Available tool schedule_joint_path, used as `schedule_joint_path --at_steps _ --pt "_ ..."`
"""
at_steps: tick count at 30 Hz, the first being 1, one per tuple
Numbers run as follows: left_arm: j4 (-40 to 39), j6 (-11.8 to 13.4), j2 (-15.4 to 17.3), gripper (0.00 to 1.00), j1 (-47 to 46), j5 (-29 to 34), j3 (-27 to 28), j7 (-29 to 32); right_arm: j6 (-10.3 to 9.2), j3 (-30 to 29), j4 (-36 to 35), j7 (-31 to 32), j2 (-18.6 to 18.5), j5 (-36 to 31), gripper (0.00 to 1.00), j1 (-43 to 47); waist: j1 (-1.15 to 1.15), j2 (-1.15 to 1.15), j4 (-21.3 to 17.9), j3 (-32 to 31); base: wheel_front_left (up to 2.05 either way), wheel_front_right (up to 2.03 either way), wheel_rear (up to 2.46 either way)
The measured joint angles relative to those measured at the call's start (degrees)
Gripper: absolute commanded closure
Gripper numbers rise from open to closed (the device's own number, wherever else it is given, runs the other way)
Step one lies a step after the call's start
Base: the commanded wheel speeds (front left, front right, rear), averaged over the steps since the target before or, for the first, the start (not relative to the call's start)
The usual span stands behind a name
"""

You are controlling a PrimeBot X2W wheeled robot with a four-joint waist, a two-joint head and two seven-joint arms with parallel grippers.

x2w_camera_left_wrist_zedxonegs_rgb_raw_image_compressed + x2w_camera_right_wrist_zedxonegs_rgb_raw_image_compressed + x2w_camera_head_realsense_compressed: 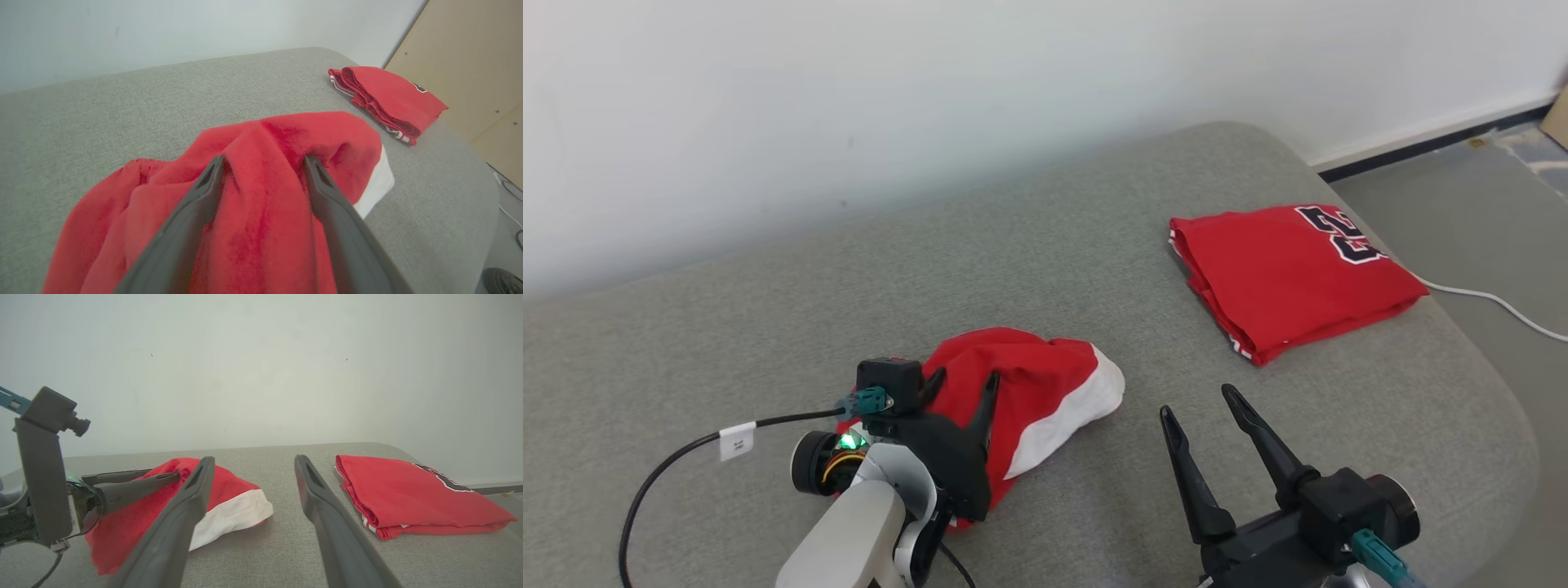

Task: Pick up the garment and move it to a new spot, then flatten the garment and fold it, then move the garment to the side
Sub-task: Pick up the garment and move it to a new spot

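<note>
left fingers (192, 212) spread astride 1 crumpled garment (1045, 384) | right fingers (1188, 474) apart, empty | 1 folded jersey (1290, 273)

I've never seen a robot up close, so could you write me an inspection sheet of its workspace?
Surface: grey table top, rounded corner.
Job's things: crumpled red garment with a white band.
Clutter: folded red jersey, far right, apart from the garment.
Grippers: left gripper, jaws open, straddling a ridge of the garment; right gripper, jaws open, holding nothing.
Cables: black cable with a white tag, beside the left gripper; white cable on the grey floor.
Surroundings: white wall, wooden panel.
</note>
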Motion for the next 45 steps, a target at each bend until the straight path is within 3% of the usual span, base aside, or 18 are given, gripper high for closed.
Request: schedule_joint_path --at_steps 10,15,20,23,29,35,45 --pt "-9.5 3.5 1.8 0.0 6.5 -2.5 4.1 -10.6 0.0 -3.8 -0.5 0.3 0.0 -0.5 0.0 2.6 0.0 0.0 5.4 -1.8 0.0 0.0 0.0" --pt "-20.9 6.2 4.9 0.0 15.9 -2.0 9.3 -12.0 0.0 -7.8 0.5 -0.5 0.0 0.4 0.0 3.7 -0.01 0.0 9.0 -2.8 0.0 0.0 0.0" --pt "-35.5 7.5 6.8 0.0 27.1 3.1 17.2 -12.1 0.0 -12.6 2.1 -1.8 0.0 0.5 0.0 4.7 -0.01 -0.01 12.4 -3.8 0.0 0.0 0.0" --pt "-40.9 6.7 6.7 0.0 32.9 6.4 21.2 -12.1 0.0 -14.7 3.2 -3.1 0.0 1.0 0.0 4.9 -0.01 0.0 14.3 -4.2 0.0 0.0 0.0" --pt "-44.3 3.9 6.4 0.0 40.5 12.2 26.9 -12.1 0.0 -16.3 6.2 -6.2 0.0 2.3 0.0 5.6 -0.01 -0.01 17.6 -4.6 0.0 0.0 0.0" --pt "-43.2 1.4 5.0 0.0 44.7 15.6 30.4 -12.1 0.0 -16.7 9.0 -7.8 0.0 1.4 0.0 6.7 -0.01 0.0 19.7 -5.1 0.0 0.0 0.0" --pt "-38.3 -1.1 4.0 0.0 45.3 17.1 31.3 -12.1 0.0 -16.8 10.1 -6.4 0.0 -1.1 0.0 7.2 -0.01 0.0 20.3 -5.4 0.0 0.0 0.0"
